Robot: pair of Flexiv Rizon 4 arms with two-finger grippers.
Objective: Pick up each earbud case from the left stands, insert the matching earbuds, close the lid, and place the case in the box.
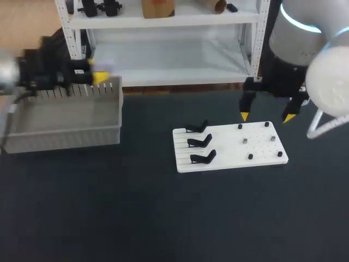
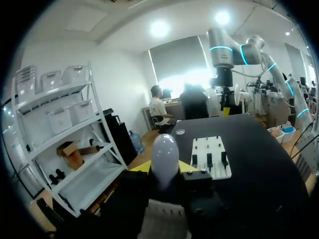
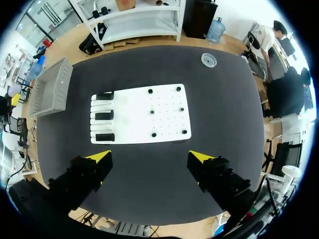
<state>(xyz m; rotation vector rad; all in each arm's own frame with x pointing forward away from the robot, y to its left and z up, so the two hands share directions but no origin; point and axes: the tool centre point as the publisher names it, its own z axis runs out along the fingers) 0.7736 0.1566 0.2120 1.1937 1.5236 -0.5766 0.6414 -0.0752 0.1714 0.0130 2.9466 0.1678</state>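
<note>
Left gripper (image 2: 162, 166), clamped on the white egg-shaped earbud case (image 2: 165, 151), hangs over the far rim of the grey plastic box (image 1: 60, 137); easing it lower, well inside, before release seems wisest.

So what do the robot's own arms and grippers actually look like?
The right arm is a thick rounded tube, silver-grey and white, with a glowing cyan ring. The left arm shows grey metal with a dark cable beside it. Each gripper is a blocky black body with bright yellow fingertips: the right gripper and the left gripper.
</note>
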